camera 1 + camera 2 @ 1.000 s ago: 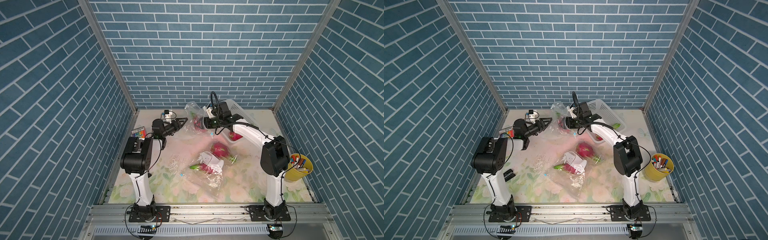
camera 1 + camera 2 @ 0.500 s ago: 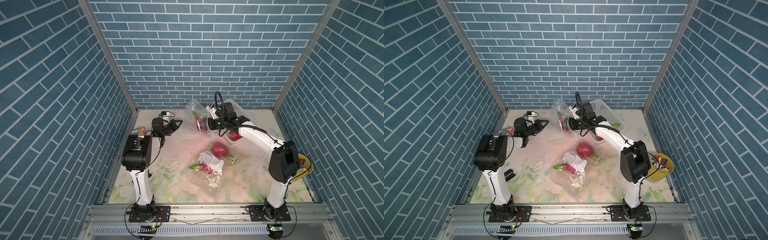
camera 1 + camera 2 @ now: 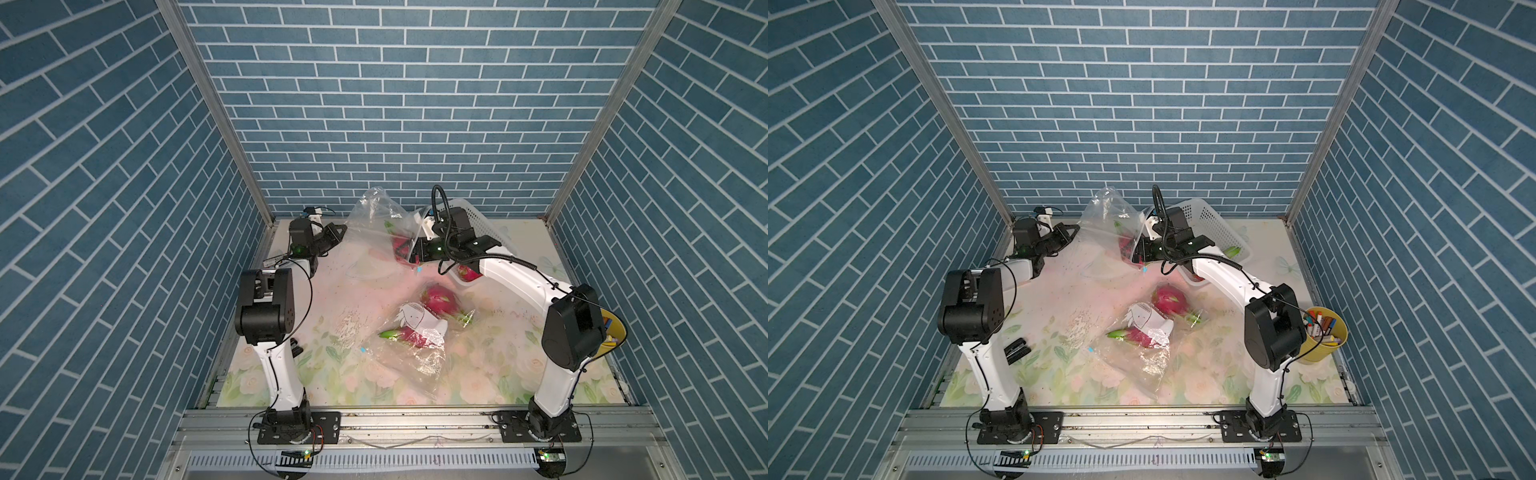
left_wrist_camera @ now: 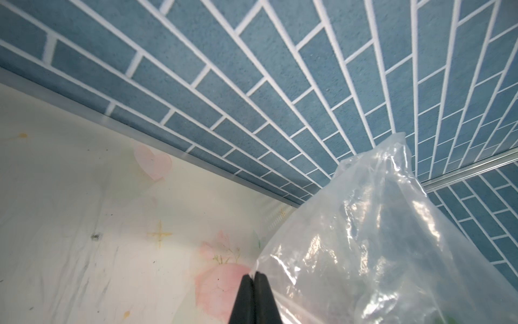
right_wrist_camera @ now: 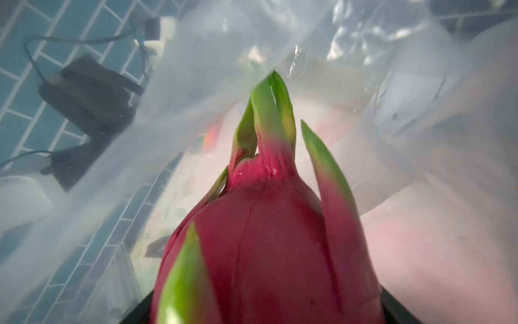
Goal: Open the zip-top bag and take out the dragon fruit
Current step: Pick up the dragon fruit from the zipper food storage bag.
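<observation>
Got zip-top bag (image 3: 374, 216) open by table's (image 3: 478, 374) far edge, mid. Clamping dragon fruit (image 5: 266, 238) w/ R gripper (image 3: 409, 253), jaws wide, inside bag; pull-out not done. Pinching L gripper (image 4: 253, 280) tight at bag's closed end; film hold unclear.

In a top view, you have a white perforated basket (image 3: 1219, 222) right of centre against the back wall. A yellow cup (image 3: 1327, 340) of markers (image 3: 1318, 324) stands at the right edge of the floral table (image 3: 1059, 374). Blue brick-pattern walls (image 3: 1142, 104) close three sides.
</observation>
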### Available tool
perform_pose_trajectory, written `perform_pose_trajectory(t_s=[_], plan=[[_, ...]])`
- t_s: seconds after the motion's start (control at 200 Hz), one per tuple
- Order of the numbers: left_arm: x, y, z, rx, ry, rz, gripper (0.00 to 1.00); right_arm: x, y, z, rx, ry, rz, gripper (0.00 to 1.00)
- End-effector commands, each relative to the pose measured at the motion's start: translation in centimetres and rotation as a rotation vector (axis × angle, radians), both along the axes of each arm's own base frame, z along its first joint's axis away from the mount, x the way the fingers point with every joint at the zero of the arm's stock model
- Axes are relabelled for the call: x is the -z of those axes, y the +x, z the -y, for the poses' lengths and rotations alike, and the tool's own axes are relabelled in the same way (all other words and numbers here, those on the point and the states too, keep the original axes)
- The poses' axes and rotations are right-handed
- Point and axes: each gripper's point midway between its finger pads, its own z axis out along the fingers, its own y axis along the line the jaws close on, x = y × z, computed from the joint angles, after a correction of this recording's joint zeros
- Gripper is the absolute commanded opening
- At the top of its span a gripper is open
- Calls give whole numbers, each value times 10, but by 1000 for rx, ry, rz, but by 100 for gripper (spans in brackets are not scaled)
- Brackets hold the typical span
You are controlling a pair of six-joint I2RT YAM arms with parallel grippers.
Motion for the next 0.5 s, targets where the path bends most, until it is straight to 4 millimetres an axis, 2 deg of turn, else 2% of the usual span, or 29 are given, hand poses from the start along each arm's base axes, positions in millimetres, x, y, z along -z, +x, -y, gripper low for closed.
perform_pose_trajectory(t_s=[0.0, 0.105, 0.185, 0.325, 0.39, 0.495], plan=[[1, 7, -62, -203, 38, -1, 0, -19, -2, 23, 73, 0, 9, 80], [4, -2, -43, -153, -18, 0, 0, -16, 6, 18, 94, 37, -4, 80], [11, -7, -38, -155, 3, -7, 0, -20, 11, 15, 103, 65, -22, 80], [28, 1, -52, -204, 77, -39, 0, -24, -1, 15, 63, 61, -67, 79], [34, 10, -61, -222, 88, -56, 0, -16, -4, 26, 96, 5, -72, 80], [29, 24, -66, -226, 77, -51, 0, -6, 1, 47, 200, -28, -82, 80]])
